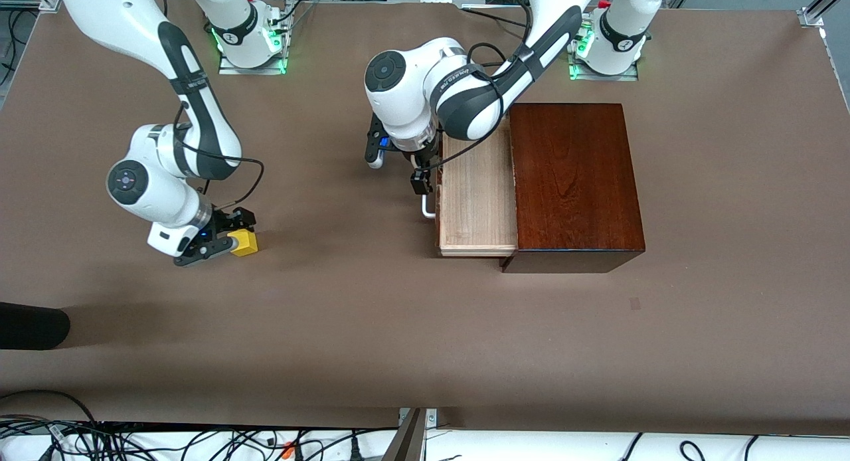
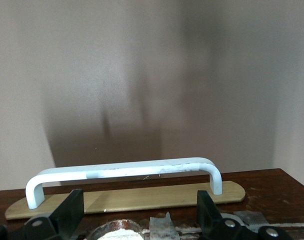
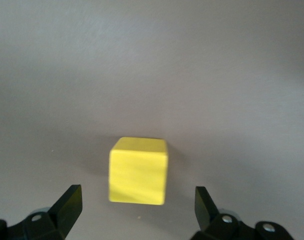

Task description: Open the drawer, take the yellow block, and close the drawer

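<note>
- We see the yellow block (image 1: 244,242) resting on the brown table (image 1: 372,341), out of the drawer and well toward the right arm's end, about level with the drawer's near corner in the front view.
- In the right wrist view, we see the block (image 3: 139,170) standing square on the tabletop with clear space at each side between it and the black fingertips (image 3: 68,204).
- We find the right gripper (image 1: 222,238) above the table over the block, its jaws spread wide and gripping nothing; the cube sits just at the fingertips in the front view.
- We note the drawer (image 1: 477,198) pulled well out of the dark reddish-brown wooden box (image 1: 572,182), its pale wood tray open to view and reaching toward the right arm's end of the table.
- We see the white loop handle (image 1: 429,208) on the drawer's front, facing the block across a bare stretch of table.
- We find the left gripper (image 1: 420,181) over the drawer's front edge, just above the handle; in the left wrist view the handle (image 2: 124,176) runs across between two parted black fingertips (image 2: 71,212), which stand apart and do not clamp it.
- We see a dark object (image 1: 30,325) at the table's edge, nearer the front camera than the block.
</note>
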`<state>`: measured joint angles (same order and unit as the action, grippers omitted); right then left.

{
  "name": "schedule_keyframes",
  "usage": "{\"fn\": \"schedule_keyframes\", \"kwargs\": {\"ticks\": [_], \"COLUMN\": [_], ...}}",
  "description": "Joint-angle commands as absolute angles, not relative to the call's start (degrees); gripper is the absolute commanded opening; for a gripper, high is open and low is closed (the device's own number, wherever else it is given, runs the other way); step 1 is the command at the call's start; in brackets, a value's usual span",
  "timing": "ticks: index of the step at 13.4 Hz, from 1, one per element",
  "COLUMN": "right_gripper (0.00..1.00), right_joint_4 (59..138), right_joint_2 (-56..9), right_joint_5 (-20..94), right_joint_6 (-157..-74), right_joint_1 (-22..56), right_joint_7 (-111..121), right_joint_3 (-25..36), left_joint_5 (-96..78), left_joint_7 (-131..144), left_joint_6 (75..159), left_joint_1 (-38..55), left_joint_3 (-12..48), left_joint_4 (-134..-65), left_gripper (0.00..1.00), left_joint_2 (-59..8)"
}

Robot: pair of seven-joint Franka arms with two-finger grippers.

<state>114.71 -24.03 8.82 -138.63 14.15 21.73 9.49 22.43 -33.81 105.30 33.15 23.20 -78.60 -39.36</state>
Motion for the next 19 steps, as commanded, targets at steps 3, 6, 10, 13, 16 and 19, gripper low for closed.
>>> {"fn": "schedule_keyframes", "kwargs": {"ticks": [3, 6, 10, 13, 16, 19], "right_gripper": [1.00, 1.00, 1.00, 1.00, 1.00, 1.00], "right_joint_4": [114.4, 111.0, 99.7, 92.0, 91.6, 91.3], "right_joint_2": [-11.7, -5.4, -0.4, -0.5, -1.0, -1.0], "right_joint_5": [9.7, 8.8, 6.0, 3.0, 2.5, 1.5], "right_joint_6": [-128.3, -118.6, -101.8, -93.1, -93.1, -92.9], "right_joint_1": [10.6, 10.0, 7.0, 6.0, 6.3, 6.6], "right_joint_7": [17.9, 10.1, 9.5, 5.7, 5.6, 5.5], "right_joint_3": [8.3, 7.9, 5.2, 2.9, 2.7, 2.7], "left_joint_5": [25.1, 26.4, 27.5, 27.6, 27.6, 27.6], "left_joint_7": [-33.5, -33.7, -34.1, -34.1, -34.1, -34.2], "left_joint_6": [99.3, 97.3, 94.7, 92.5, 89.9, 87.5], "left_joint_1": [33.1, 32.9, 30.9, 29.7, 28.6, 26.6], "left_joint_3": [21.6, 21.5, 21.4, 21.4, 21.4, 21.4], "left_joint_4": [-78.0, -78.0, -78.0, -78.0, -78.0, -78.6], "left_gripper": [1.00, 1.00, 1.00, 1.00, 1.00, 1.00], "left_joint_2": [-38.8, -38.6, -38.4, -38.1, -38.1, -37.2]}}
